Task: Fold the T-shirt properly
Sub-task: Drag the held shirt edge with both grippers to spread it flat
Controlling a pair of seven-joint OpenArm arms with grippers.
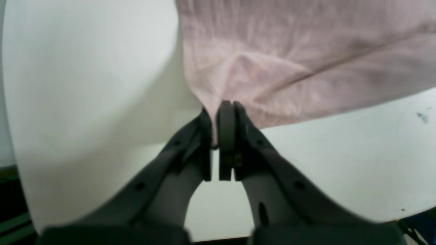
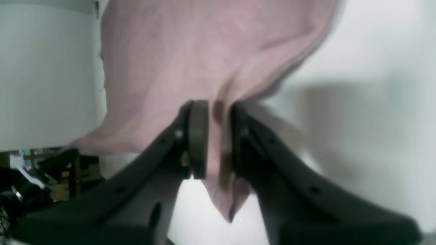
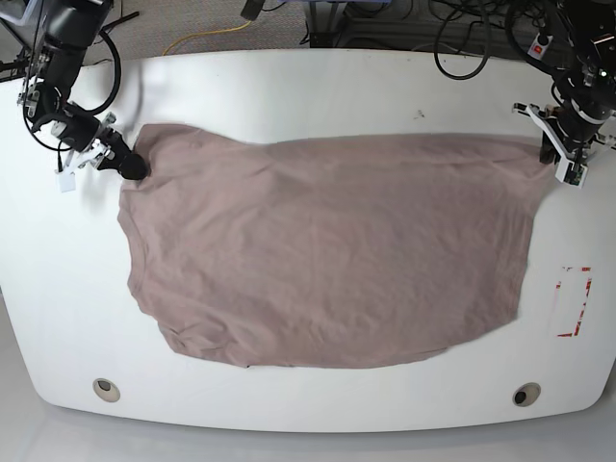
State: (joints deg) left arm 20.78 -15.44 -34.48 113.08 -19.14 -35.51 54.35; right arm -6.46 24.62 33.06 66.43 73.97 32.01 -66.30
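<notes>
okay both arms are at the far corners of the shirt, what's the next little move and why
Probably close the right gripper again on the T-shirt corner and keep hold of it: its jaws stand slightly apart with the corner loose between them, and the cloth's far edge is held up off the table between the two grippers. The left gripper is clamped on its corner and should keep holding it.

No words, numbers or brand names can be read in any of the pictures. The shirt [image 3: 327,250] is plain, with no print on it. The table [image 3: 318,87] has a red and white mark [image 3: 575,302] near one edge, shaped like a box outline, but it spells nothing. A small dark smudge [image 1: 422,117] sits on the table in the left wrist view; it is too blurry to be read as a letter or sign.
</notes>
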